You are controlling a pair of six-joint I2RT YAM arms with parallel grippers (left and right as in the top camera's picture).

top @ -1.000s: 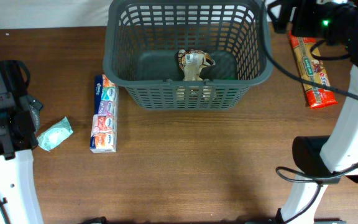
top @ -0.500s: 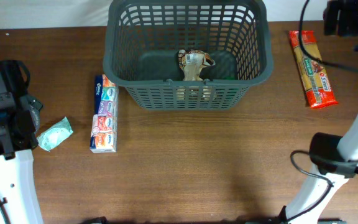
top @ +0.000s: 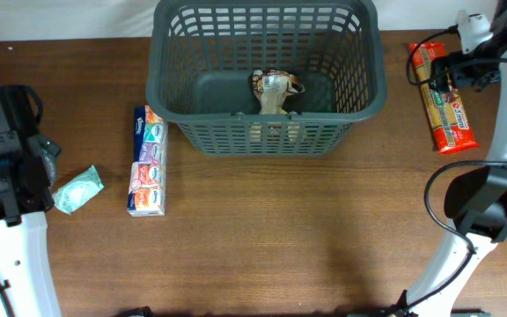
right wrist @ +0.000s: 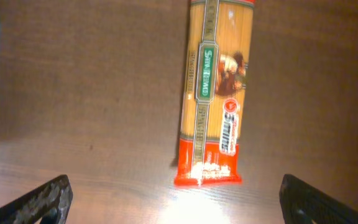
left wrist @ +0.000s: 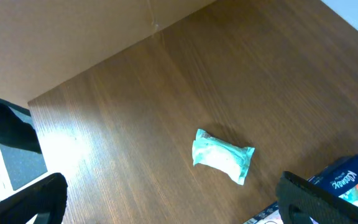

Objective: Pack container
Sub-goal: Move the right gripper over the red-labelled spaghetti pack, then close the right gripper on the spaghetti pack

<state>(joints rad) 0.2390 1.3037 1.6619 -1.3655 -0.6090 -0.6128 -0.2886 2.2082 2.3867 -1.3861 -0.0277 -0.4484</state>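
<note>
Your right hand point(right wrist: 179, 196) is wide open and holds nothing, right over the spaghetti pack point(right wrist: 211, 93). The stiff container point(top: 267, 138) sits to its left. The pack looks long, slippery and easy to snap, so grab its middle.

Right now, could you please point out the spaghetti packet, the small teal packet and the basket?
spaghetti packet point(right wrist: 211, 106), right wrist view, on the middle of the wrapper.
small teal packet point(left wrist: 222, 155), left wrist view, on its centre.
basket point(top: 236, 136), overhead view, on the front lattice wall.
</note>
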